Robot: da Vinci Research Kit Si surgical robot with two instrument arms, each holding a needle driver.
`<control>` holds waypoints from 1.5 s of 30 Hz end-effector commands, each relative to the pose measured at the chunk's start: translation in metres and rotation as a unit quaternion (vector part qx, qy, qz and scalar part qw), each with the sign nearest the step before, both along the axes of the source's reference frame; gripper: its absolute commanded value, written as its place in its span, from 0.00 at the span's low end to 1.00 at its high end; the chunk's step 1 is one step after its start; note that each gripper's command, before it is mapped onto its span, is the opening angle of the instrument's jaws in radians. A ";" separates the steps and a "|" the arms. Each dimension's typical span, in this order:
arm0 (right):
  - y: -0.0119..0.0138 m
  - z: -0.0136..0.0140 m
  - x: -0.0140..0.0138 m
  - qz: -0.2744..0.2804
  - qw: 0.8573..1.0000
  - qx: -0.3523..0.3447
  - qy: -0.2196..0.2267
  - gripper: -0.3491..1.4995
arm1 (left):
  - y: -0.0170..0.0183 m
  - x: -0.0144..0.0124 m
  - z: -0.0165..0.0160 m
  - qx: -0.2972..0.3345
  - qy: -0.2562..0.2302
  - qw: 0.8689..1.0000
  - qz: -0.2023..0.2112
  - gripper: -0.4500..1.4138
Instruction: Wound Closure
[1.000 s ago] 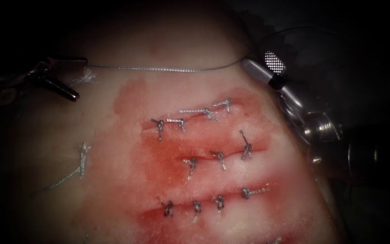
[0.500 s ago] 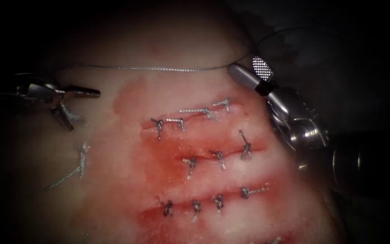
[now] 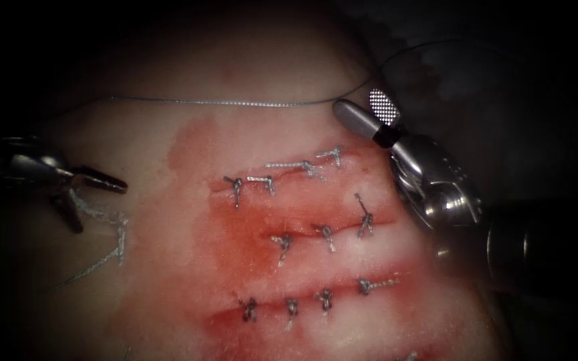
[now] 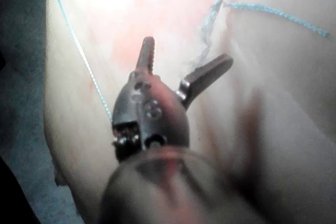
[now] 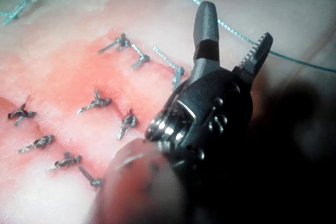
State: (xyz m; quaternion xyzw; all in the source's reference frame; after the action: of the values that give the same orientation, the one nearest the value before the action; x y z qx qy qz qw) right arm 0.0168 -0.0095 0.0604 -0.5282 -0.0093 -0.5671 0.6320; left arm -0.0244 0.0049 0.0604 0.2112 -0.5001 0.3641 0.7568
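Tissue [image 3: 168,281] with knotted cuts, thread [image 3: 235,102] across it; both end effectors, left [image 3: 91,200] and right [image 3: 362,110], wide apart, empty.

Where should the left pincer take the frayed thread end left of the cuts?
On its loose stretch before the bend, coming from the left: the thread end lies flat, running toward the open left pincer. Neither it nor the open right pincer holds anything.

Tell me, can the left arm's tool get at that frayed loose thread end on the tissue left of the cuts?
Probably yes. The left tool has open, empty jaws beside the frayed thread end on the tissue, with nothing lying between them. The right tool, also open and empty, sits far off.
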 end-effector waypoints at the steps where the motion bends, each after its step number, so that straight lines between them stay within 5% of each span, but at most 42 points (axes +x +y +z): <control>1: 0.0002 0.0004 0.0009 0.000 1.000 -0.002 0.002 0.92 | 0.0015 -0.0002 -0.0002 0.019 -0.006 1.000 -0.018 0.69; 4: 0.0000 0.0006 0.0011 -0.002 1.000 -0.003 0.003 0.94 | 0.0030 -0.0003 -0.0005 0.113 -0.014 0.988 -0.101 0.73; 7: -0.0003 0.0010 0.0014 -0.014 1.000 -0.005 0.012 0.95 | 0.0042 -0.0007 0.0007 0.264 0.001 0.943 -0.202 0.75; 8: -0.0004 0.0011 0.0015 -0.015 1.000 -0.006 0.012 0.95 | 0.0044 -0.0009 0.0010 0.317 0.046 0.918 -0.234 0.68; 9: -0.0006 0.0014 0.0017 -0.018 1.000 -0.008 0.014 0.95 | 0.0048 -0.0010 0.0018 0.447 0.158 0.824 -0.310 0.59; 11: -0.0009 0.0018 0.0019 -0.018 1.000 -0.010 0.014 0.95 | 0.0050 -0.0010 0.0027 0.501 0.197 0.763 -0.357 0.46; 12: -0.0011 0.0022 0.0022 -0.017 1.000 -0.012 0.014 0.95 | 0.0052 -0.0010 0.0038 0.495 0.186 0.759 -0.379 0.69; 16: -0.0014 0.0025 0.0027 -0.016 1.000 -0.014 0.013 0.96 | 0.0062 -0.0008 0.0046 0.460 0.154 0.789 -0.376 0.70; 23: -0.0015 0.0025 0.0027 -0.016 1.000 -0.014 0.014 0.96 | 0.0064 -0.0022 0.0054 0.456 0.132 0.791 -0.386 0.79; 26: -0.0016 0.0024 0.0028 -0.016 1.000 -0.014 0.014 0.96 | 0.0062 -0.0029 0.0060 0.414 0.100 0.827 -0.366 0.88; 33: -0.0015 0.0021 0.0027 -0.017 1.000 -0.012 0.014 0.95 | 0.0070 -0.0034 0.0066 0.341 0.041 0.873 -0.345 0.91; 45: -0.0016 0.0021 0.0028 -0.017 1.000 -0.013 0.014 0.95 | 0.0080 -0.0036 0.0061 0.334 0.034 0.877 -0.343 0.91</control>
State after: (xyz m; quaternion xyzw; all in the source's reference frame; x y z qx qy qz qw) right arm 0.0187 -0.0114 0.0622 -0.5418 0.0011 -0.5713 0.6165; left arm -0.0276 0.0117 0.0665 0.2812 -0.6059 -0.1156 0.7351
